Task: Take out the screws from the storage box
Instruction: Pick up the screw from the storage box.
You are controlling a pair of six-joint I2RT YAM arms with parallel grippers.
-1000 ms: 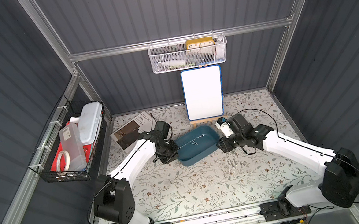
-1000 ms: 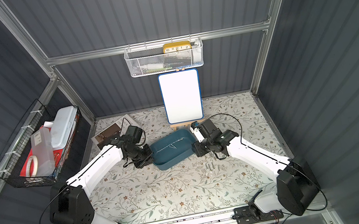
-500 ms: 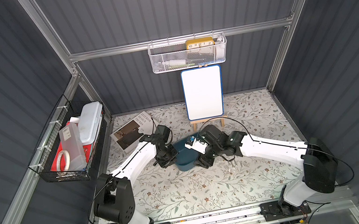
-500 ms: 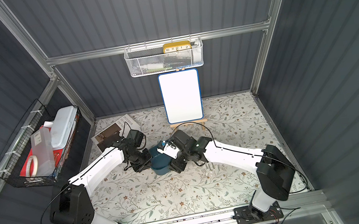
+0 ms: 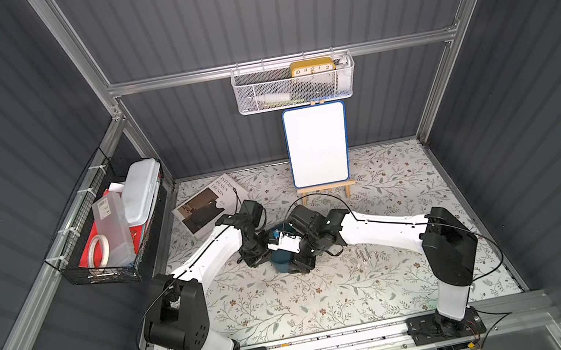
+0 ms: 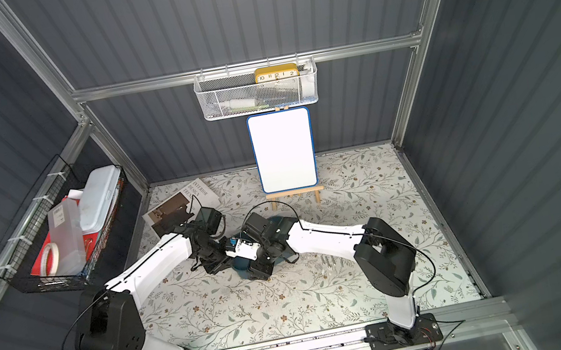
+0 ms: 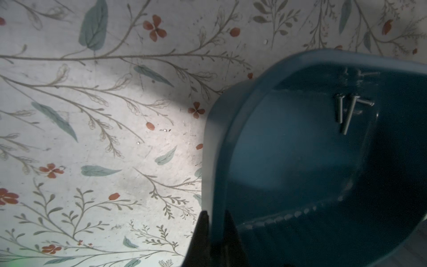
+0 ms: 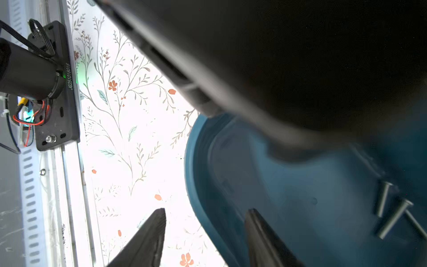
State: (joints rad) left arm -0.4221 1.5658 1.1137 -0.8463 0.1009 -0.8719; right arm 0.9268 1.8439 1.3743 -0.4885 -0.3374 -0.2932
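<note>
Several screws [image 7: 346, 113] may scatter if we jolt the storage box [image 7: 288, 161] our left end effector [image 7: 215, 216] clamps, right end effector [image 8: 206, 210] parted.

One box [image 7: 216, 143] is on the desk [image 5: 293, 305], with three screws [image 7: 349, 114] visible inside. Loose screws [image 5: 361, 254] lie to its right, too small to count. Two baskets: black basket [image 5: 103, 278] left, white basket [image 5: 258, 97] far. One whiteboard [image 5: 318, 144], one magazine [image 5: 207, 207], one clock [image 5: 312, 67].

The floral-patterned tabletop [image 5: 293, 308] carries a magazine [image 5: 207, 207], a whiteboard easel [image 5: 325, 188] and a few loose screws [image 5: 362, 255].
</note>
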